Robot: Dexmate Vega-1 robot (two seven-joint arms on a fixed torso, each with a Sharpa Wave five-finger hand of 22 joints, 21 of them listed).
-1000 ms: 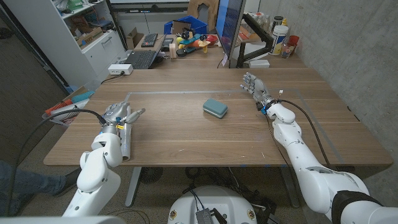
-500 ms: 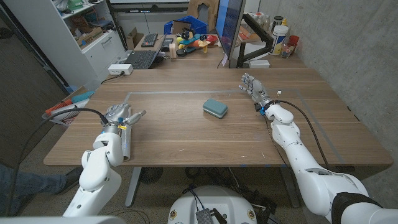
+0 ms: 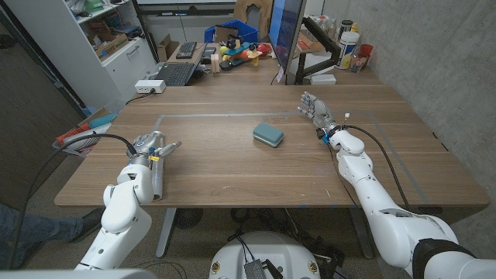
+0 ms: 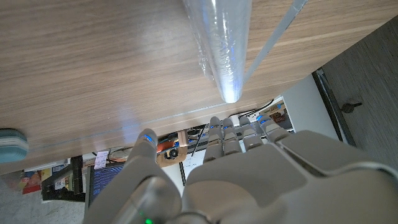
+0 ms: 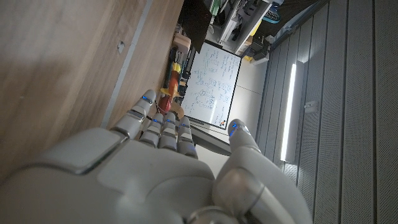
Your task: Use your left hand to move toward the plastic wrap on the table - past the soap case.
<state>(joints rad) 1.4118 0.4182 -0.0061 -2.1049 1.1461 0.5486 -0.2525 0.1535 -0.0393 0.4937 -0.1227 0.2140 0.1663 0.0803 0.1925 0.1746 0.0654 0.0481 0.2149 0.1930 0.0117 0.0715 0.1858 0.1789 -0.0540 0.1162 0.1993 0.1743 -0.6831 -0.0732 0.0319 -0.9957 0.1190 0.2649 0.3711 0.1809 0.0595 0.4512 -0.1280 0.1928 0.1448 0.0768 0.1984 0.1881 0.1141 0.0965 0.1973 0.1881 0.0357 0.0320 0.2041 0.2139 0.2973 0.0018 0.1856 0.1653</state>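
Note:
A clear roll of plastic wrap (image 3: 158, 181) lies near the table's front left edge, right beside my left forearm; in the left wrist view the plastic wrap (image 4: 219, 50) runs along the wood just beyond my fingertips. My left hand (image 3: 151, 145) hovers over the roll's far end, fingers spread and holding nothing. The same left hand (image 4: 242, 168) shows from behind in its wrist view. The teal soap case (image 3: 268, 134) sits mid-table, well to the right of that hand; the soap case (image 4: 12, 144) peeks in at the wrist picture's edge. My right hand (image 3: 315, 108) stands open at the right.
A laptop (image 3: 172, 74) and a white box (image 3: 149, 86) sit at the table's far left. A monitor (image 3: 287, 35) and bottles (image 3: 350, 40) stand at the far right. A red-handled tool (image 3: 76, 137) lies off the left edge. A pale tape line (image 3: 209, 116) crosses the wood.
My left hand has sunk slightly, over the end of the roll. The right hand has crept a little toward the left.

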